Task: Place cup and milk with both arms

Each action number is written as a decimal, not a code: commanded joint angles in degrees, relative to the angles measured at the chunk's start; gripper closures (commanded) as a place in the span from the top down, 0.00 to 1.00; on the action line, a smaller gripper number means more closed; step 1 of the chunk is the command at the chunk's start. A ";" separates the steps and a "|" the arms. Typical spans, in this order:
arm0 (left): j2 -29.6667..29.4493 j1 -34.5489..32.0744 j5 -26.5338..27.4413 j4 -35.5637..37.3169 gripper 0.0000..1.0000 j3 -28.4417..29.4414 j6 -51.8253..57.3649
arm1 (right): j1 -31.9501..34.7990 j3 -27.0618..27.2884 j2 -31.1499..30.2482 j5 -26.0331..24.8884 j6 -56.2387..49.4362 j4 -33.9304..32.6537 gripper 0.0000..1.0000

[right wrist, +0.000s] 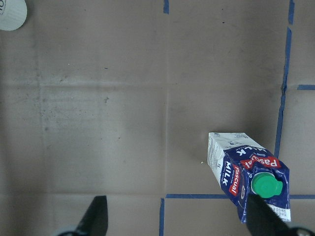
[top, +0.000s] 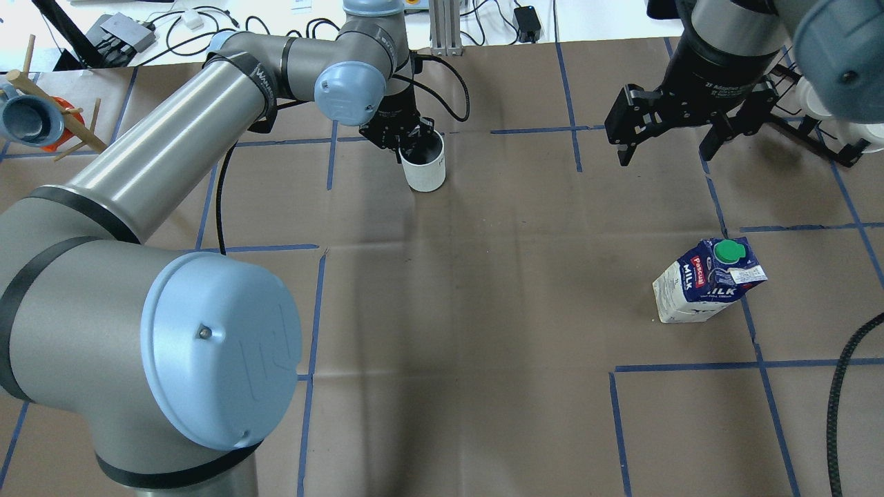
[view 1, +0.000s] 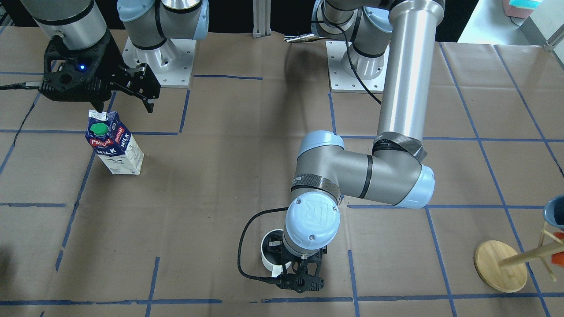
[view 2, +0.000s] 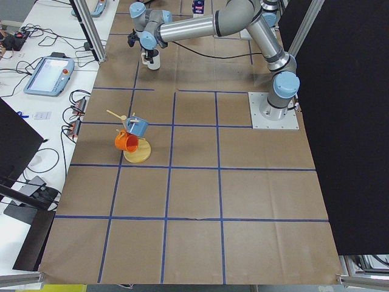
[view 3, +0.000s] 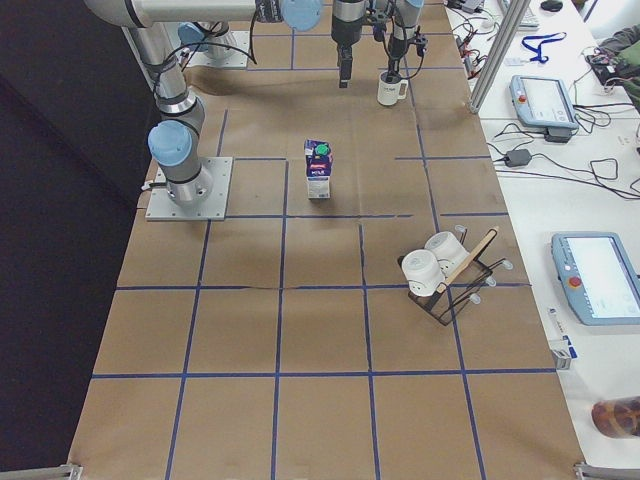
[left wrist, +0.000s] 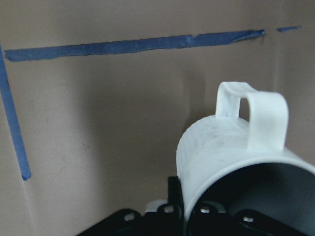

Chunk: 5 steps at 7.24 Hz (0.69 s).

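The white cup point(top: 426, 170) stands upright on the brown paper at the far middle of the table; it also shows in the front-facing view point(view 1: 267, 257). My left gripper point(top: 413, 146) is shut on the cup's rim, one finger inside and one outside. In the left wrist view the cup point(left wrist: 221, 152) fills the lower right, its handle pointing away. The milk point(top: 706, 281) stands upright on the right, free of any grip, and shows in the front-facing view point(view 1: 115, 145). My right gripper point(top: 666, 153) is open and empty, raised above and beyond the milk point(right wrist: 243, 172).
A wooden mug tree point(view 1: 502, 266) with a blue and an orange mug stands at the table's left end point(top: 34, 117). A black rack with white cups point(view 3: 440, 270) is on the right side. Blue tape lines grid the paper.
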 commanded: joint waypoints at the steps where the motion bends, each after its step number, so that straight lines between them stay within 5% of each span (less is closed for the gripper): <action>1: -0.19 -0.01 0.29 0.00 0.52 -0.08 0.08 | -0.01 0.00 0.00 -0.03 0.00 0.00 1.00; 2: -0.19 -0.01 0.29 0.00 0.66 0.00 0.08 | -0.01 0.00 0.00 -0.12 0.00 0.00 1.00; 3: 0.07 -0.01 -0.06 0.00 0.93 0.00 0.08 | -0.18 0.00 0.00 -0.29 -1.31 -0.08 1.00; 5: 4.88 0.17 -0.07 -3.06 1.00 0.18 0.17 | -2.80 0.09 0.00 -0.64 -9.10 -0.26 1.00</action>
